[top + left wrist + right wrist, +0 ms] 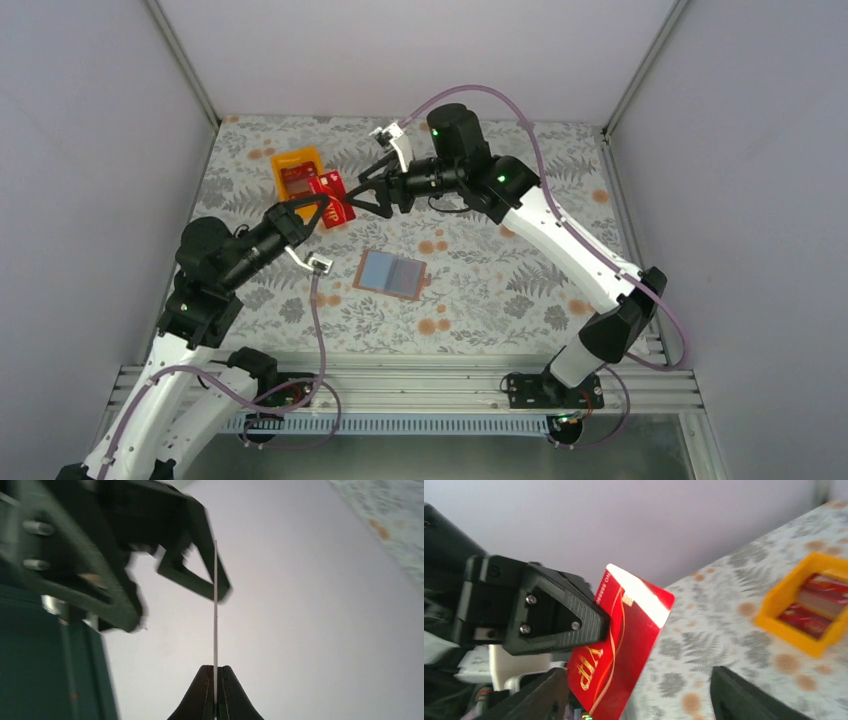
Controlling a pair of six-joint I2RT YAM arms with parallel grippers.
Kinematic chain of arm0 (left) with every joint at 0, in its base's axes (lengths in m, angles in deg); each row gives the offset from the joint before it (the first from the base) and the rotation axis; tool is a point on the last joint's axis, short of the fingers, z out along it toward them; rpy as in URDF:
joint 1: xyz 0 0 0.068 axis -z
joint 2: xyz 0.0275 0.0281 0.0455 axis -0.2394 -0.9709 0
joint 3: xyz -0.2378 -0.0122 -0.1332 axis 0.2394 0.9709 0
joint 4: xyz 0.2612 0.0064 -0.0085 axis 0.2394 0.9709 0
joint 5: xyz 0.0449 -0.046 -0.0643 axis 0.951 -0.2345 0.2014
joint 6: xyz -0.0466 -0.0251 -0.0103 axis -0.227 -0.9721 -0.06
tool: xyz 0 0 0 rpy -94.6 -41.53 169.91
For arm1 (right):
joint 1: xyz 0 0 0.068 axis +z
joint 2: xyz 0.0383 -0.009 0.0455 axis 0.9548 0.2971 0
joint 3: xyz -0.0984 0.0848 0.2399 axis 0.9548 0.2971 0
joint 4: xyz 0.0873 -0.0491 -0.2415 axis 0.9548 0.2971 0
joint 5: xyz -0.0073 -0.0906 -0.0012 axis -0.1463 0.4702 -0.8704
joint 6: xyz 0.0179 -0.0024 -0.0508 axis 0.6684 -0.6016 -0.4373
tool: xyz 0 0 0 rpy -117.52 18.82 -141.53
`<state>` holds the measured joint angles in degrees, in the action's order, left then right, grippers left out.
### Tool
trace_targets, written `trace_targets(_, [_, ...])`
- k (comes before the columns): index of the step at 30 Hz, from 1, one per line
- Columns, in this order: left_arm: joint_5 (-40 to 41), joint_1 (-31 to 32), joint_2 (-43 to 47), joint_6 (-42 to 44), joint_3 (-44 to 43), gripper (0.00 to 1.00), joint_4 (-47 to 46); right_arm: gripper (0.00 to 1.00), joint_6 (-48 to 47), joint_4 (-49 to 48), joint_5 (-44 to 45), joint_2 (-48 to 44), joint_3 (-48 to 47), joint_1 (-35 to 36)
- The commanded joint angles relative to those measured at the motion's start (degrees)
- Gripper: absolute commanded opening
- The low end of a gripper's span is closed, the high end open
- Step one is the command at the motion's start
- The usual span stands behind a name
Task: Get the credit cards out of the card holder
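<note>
My left gripper (318,207) is shut on a red credit card (336,200) with gold "VIP" lettering and holds it above the table. In the left wrist view the card (215,605) shows edge-on, pinched between the fingertips (204,695). My right gripper (368,192) is open, its jaws wide apart on either side of the card's free end. In the right wrist view the card (624,640) sits close to the left finger (541,700). The card holder (390,272) lies open flat on the table, blue lining up, below both grippers.
An orange plastic tray (283,160) at the back left holds red cards; it also shows in the right wrist view (774,612). The table has a floral cloth (500,290) and pale walls on three sides.
</note>
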<state>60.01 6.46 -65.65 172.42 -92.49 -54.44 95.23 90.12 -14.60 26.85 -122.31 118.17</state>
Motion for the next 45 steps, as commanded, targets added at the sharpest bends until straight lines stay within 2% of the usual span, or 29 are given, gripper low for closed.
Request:
trace_targets(1, [17.0,0.0,-2.4,18.4,-3.6,0.02,10.7,0.80,0.9,0.4,15.2,-4.5,1.2,-1.5])
trace_targets(3, [27.2,0.0,-6.7,7.4,-7.5,0.02,15.9,0.88,2.1,-0.4,21.6,-8.0,4.0,-2.8])
trace_targets(5, [36.9,0.0,-13.7,-7.1,-13.8,0.02,23.7,0.90,2.7,-0.2,27.9,-10.3,6.2,-4.2])
trace_targets(7, [44.5,-0.2,-24.5,-22.4,-21.6,0.02,32.9,0.90,3.1,0.1,33.7,-12.4,8.2,-5.5])
trace_targets(10, [47.7,-1.0,-36.6,-40.0,-31.6,0.02,44.4,0.94,2.9,-0.2,36.9,-15.0,11.6,-7.7])
trace_targets(15, [47.1,-7.1,-54.2,-55.9,-44.3,0.02,47.9,0.95,2.1,-0.2,35.7,-16.1,14.9,-10.7])
trace_targets(18, [45.3,-10.5,-63.6,-60.1,-51.4,0.02,45.8,0.95,1.6,0.1,35.0,-15.8,15.2,-11.8])
trace_targets(22, [42.1,-11.9,-71.2,-62.8,-56.6,0.02,43.2,0.95,1.2,-0.2,34.5,-15.3,16.2,-13.0])
trace_targets(30, [43.6,-13.6,-79.5,-63.6,-55.0,0.02,37.0,0.95,0.6,-0.4,32.7,-12.2,16.1,-15.6])
trace_targets(40, [46.3,-14.0,-83.8,-64.3,-52.9,0.02,31.8,0.95,0.5,-0.7,28.8,-7.9,14.3,-17.7])
trace_targets(45, [48.9,-14.0,-87.0,-64.8,-54.5,0.02,31.1,0.95,0.2,-0.5,28.1,-6.7,13.7,-18.3])
